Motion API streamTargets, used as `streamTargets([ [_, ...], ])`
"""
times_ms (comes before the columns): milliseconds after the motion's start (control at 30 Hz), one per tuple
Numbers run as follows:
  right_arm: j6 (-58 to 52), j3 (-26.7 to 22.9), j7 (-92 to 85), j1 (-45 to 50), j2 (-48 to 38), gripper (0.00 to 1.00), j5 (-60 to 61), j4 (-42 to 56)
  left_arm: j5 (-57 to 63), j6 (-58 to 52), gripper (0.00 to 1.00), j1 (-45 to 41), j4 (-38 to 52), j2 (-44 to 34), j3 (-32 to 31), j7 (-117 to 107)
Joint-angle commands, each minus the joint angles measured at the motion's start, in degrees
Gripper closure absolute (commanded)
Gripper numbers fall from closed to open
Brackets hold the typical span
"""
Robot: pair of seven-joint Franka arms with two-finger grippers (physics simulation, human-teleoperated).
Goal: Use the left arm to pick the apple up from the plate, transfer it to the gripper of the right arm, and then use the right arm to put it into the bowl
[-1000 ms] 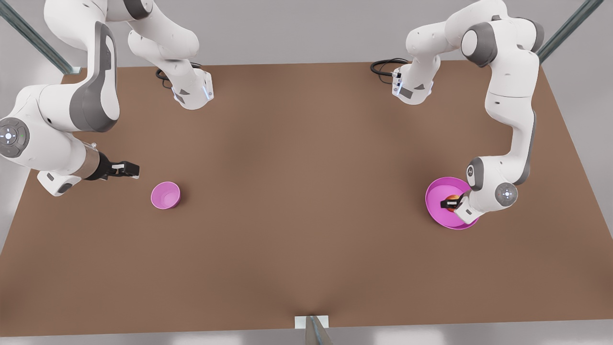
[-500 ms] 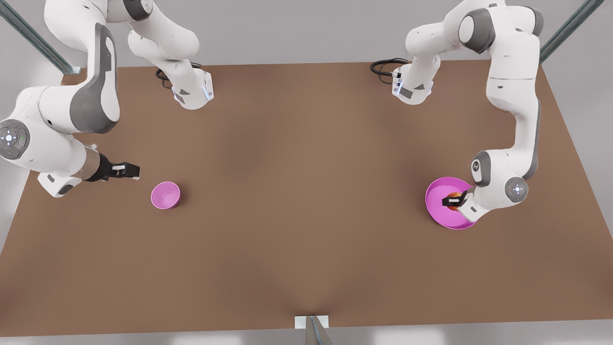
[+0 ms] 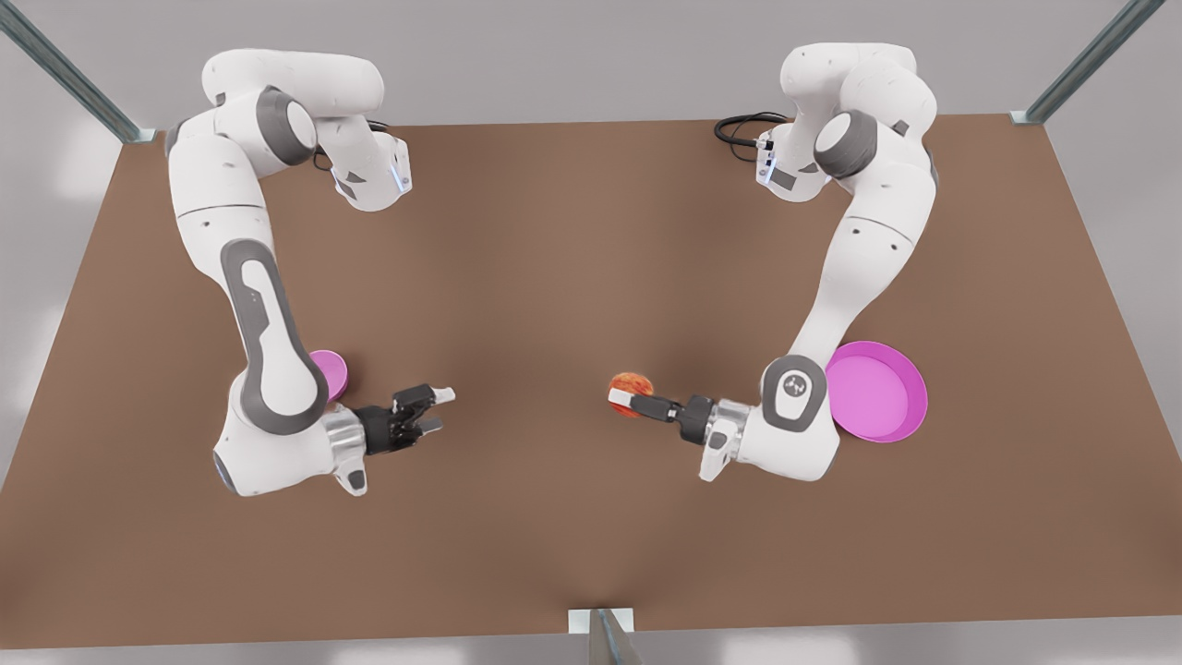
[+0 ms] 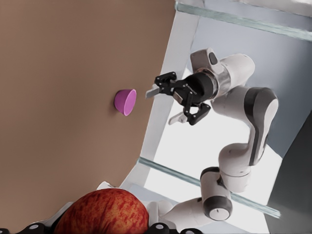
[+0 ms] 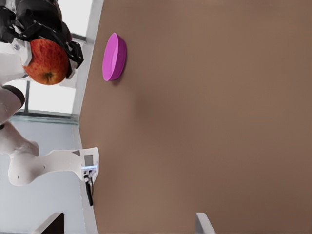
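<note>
bare table is seen between the two grippers. the apple is clamped in the left gripper; the right gripper is held spread wide, well apart.

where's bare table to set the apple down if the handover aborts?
Bare brown table between the two arm bases, and along the near edge. The gap between the open right tool and the left tool holding the apple is bare too. Bowl and plate take the sides.
</note>
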Motion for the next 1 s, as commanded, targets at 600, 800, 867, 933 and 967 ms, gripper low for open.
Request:
streamTargets([
  [600,30.34,22.31,-80.01,-4.55,9.85,0.0,17.15,-1.73,-9.55,19.44,0.28,-5.88,1.84,2.36,-1.47,3.56],
  [800,31.14,24.24,-81.5,-4.56,10.47,0.0,20.67,-2.44,-9.46,19.53,0.28,-5.88,1.76,2.27,-1.47,12.88],
  [867,31.66,25.04,-81.5,-4.47,10.82,0.0,21.55,-2.44,-9.55,19.53,0.28,-5.88,1.67,2.27,-1.55,12.88],
  [933,33.07,25.91,-81.5,-4.2,10.82,0.0,22.25,-2.44,-9.55,19.53,0.27,-5.88,1.67,2.27,-1.55,12.45],
  [967,33.77,26.18,-81.5,-4.12,10.91,0.0,22.51,-2.44,-9.64,19.53,0.28,-5.88,1.67,2.27,-1.55,12.36],
])
